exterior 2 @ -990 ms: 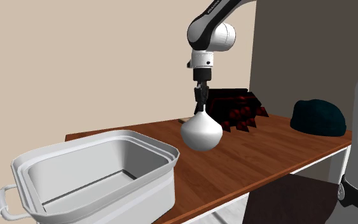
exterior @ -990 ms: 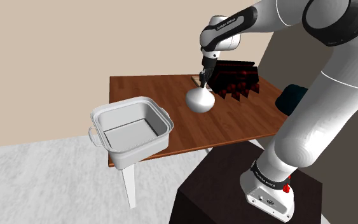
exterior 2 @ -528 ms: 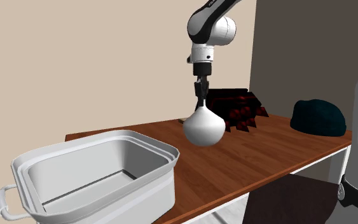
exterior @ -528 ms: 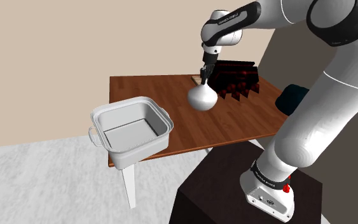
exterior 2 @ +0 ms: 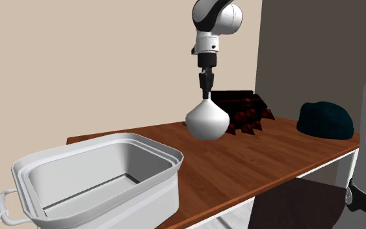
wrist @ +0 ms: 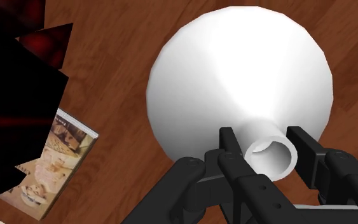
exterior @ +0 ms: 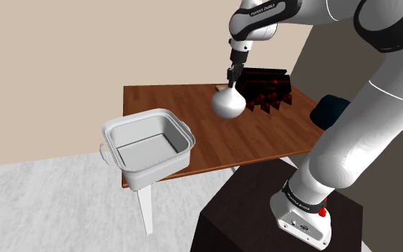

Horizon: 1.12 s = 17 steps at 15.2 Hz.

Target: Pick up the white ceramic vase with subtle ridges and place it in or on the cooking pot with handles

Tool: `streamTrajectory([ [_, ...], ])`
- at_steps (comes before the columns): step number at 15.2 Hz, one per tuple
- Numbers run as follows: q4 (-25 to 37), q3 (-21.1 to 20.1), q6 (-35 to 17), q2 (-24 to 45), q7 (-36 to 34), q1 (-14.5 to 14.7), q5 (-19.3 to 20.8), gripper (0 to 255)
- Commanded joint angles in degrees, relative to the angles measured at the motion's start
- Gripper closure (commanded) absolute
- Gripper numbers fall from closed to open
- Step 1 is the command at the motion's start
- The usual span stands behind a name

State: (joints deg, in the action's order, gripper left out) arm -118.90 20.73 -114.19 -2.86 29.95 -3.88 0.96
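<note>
Wrist view: jaws clamped on narrow neck of round-bellied white vase, hanging above brown wooden tabletop, so pick looks done; carry over to squarish grey two-handled cooking pot, well apart, and release left to do.

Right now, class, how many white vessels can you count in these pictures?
2. The vase hangs above the table, clasped at its neck by the fingers; the pot stands on the table's corner toward the shoulder view's left.

Pot on the table at the shoulder view's left, vase aloft to its right.
</note>
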Motion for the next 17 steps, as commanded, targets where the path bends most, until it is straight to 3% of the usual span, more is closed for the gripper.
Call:
streamTrajectory([
  [1,1.2,-0.1,1.7,-0.5,-0.1,0.0,0.2,255],
  [17,11.7,-0.4,13.8,-2.3,-0.6,0.2,0.7,255],
])
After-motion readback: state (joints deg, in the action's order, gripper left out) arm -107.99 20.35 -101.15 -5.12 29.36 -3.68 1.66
